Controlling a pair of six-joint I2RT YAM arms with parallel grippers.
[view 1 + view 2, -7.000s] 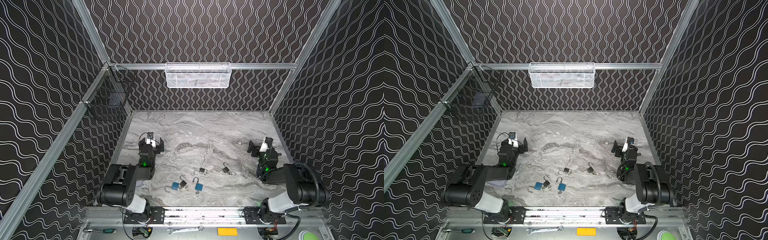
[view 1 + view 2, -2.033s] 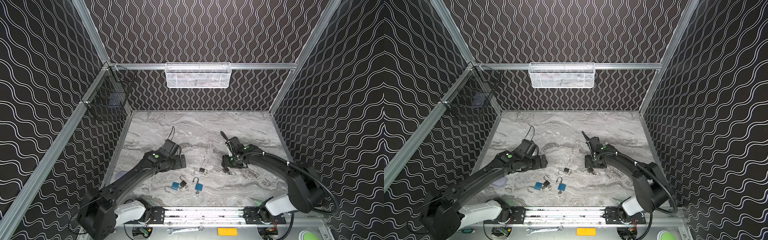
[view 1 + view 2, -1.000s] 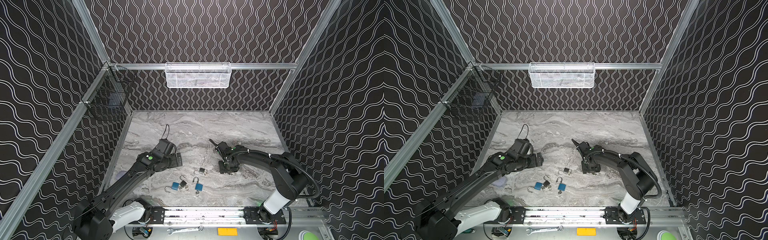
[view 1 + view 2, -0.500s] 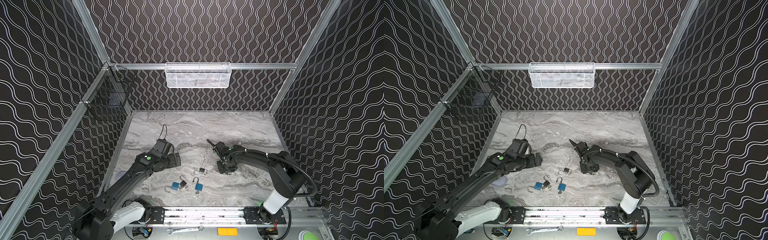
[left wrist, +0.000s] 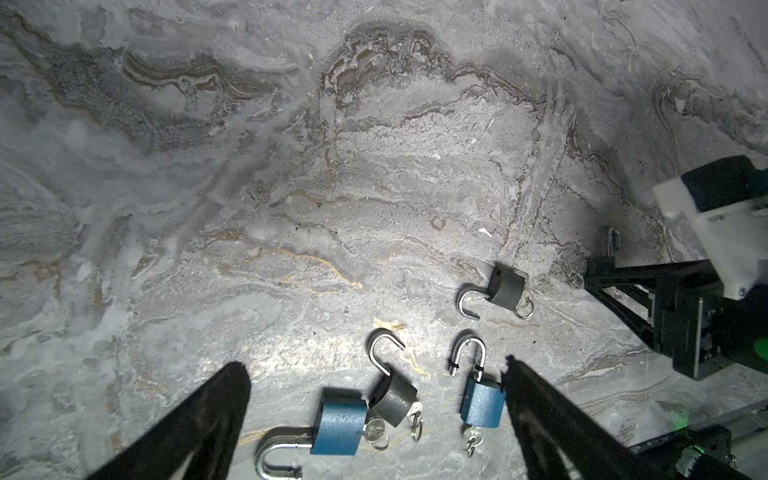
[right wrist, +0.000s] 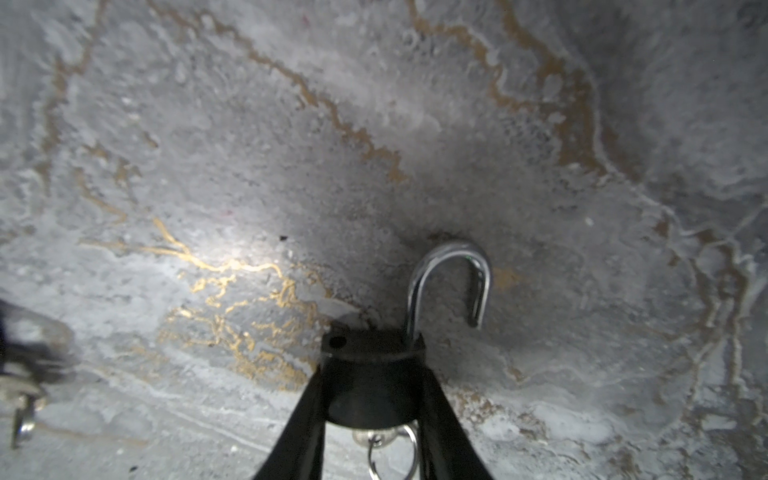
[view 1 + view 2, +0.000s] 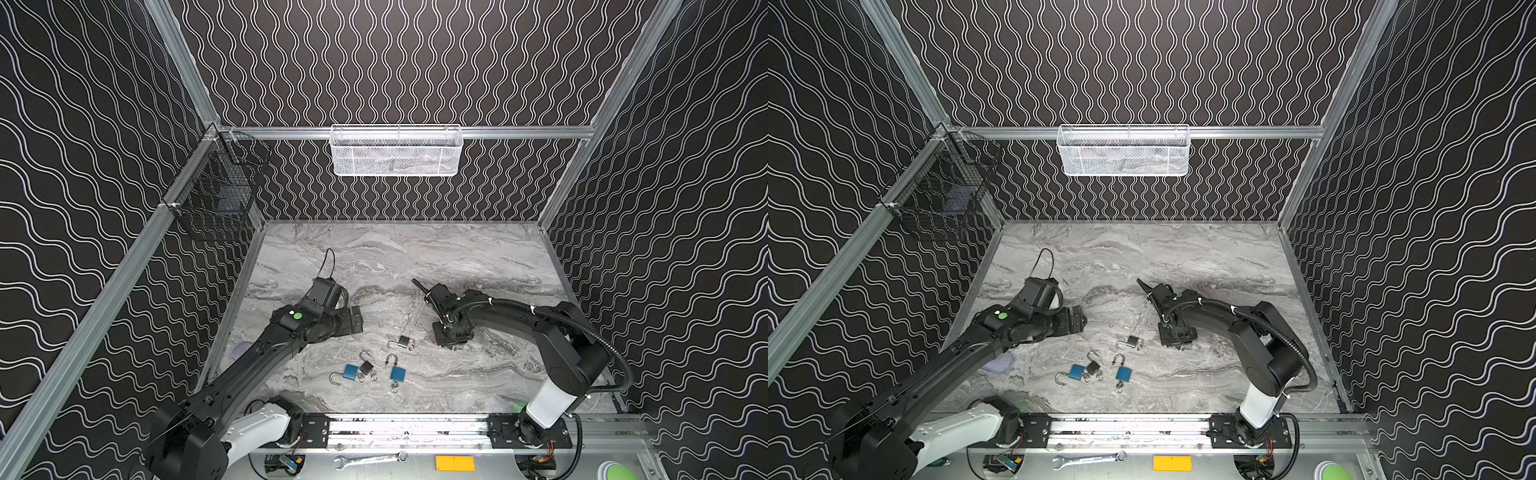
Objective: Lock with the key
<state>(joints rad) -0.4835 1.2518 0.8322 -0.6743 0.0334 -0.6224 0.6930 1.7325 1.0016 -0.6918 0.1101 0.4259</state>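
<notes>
Low in the right wrist view, my right gripper (image 6: 372,370) clamps the dark padlock (image 6: 370,353) by its flanks, its open shackle (image 6: 453,257) pointing straight away from the jaws, key (image 6: 386,440) toward the wrist; my left gripper (image 5: 374,365) gapes empty, farther off.

In both top views the right gripper (image 7: 446,340) covers the dark grey padlock with an open steel shackle (image 6: 372,357). In the right wrist view its silver key ring (image 6: 395,451) runs off the edge, and a blurred metal shape (image 6: 20,397), perhaps another key, is cut off too. What the white mesh basket (image 7: 395,153) on the far wall holds is too small to tell.
</notes>
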